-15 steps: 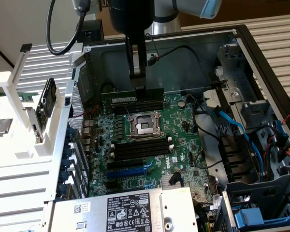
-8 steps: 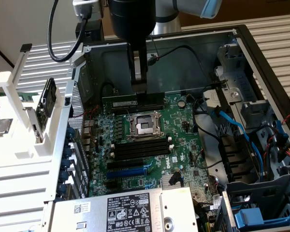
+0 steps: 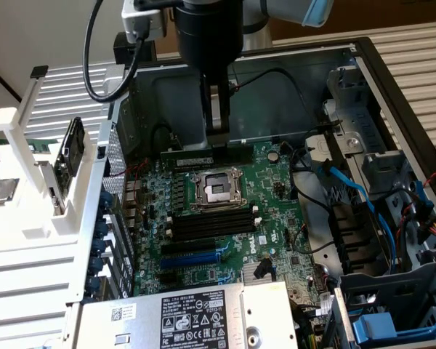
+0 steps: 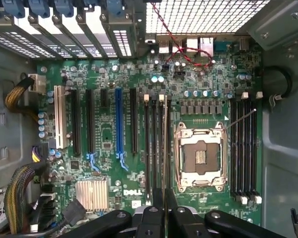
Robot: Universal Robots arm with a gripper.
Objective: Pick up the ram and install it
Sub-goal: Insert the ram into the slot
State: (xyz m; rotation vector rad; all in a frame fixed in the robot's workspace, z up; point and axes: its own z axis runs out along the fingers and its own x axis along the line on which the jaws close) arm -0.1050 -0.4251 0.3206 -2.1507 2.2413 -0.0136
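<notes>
Green and seen edge-on, the ram (image 4: 165, 148) is pinched between the fingers of the gripper (image 4: 165, 210). We see it running in line with the black memory slots (image 4: 151, 148) beside the CPU socket (image 4: 199, 157). In the exterior view we find it held level inside the open computer case (image 3: 182, 94), just above the motherboard (image 3: 276, 211)

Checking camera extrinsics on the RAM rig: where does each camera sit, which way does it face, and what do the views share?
Exterior view: off the arm, above the open case, looking obliquely down at the motherboard; the arm and gripper reach in from above.
Wrist view: on the wrist, looking straight down at the board past the gripper; its fingertips show.
Shared: the ram clamped in the gripper, the CPU socket, the blue slot.
</notes>
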